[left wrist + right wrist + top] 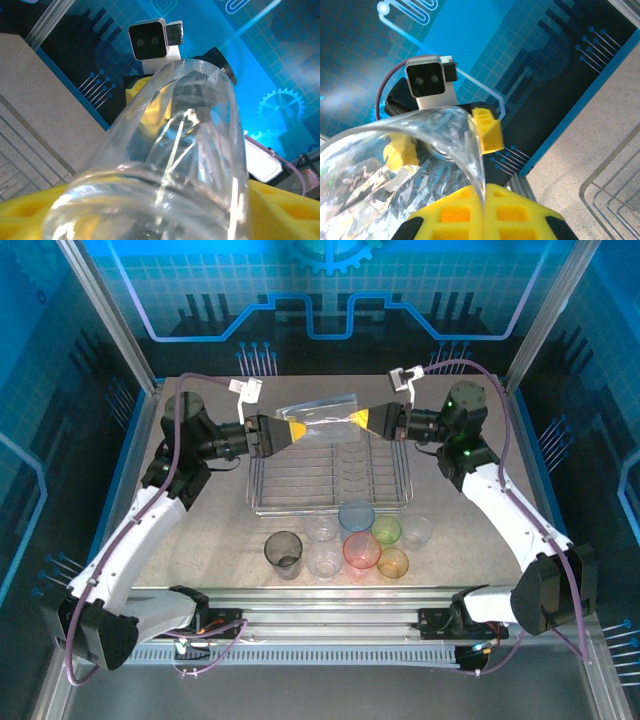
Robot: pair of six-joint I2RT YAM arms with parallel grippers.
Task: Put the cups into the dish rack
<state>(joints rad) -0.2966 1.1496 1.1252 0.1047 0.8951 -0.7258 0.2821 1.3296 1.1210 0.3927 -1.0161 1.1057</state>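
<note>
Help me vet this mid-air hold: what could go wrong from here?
The right gripper pinches the clear cup only by its thin rim, so it might slip or crack. The cup is aloft near the dish rack, by its far edge; dropped, it could bounce off the wires and roll away.

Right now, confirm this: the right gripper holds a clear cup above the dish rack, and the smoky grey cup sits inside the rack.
Wrong: the smoky grey cup stands on the table in front of the dish rack, as the top external view shows. The rest holds.
</note>
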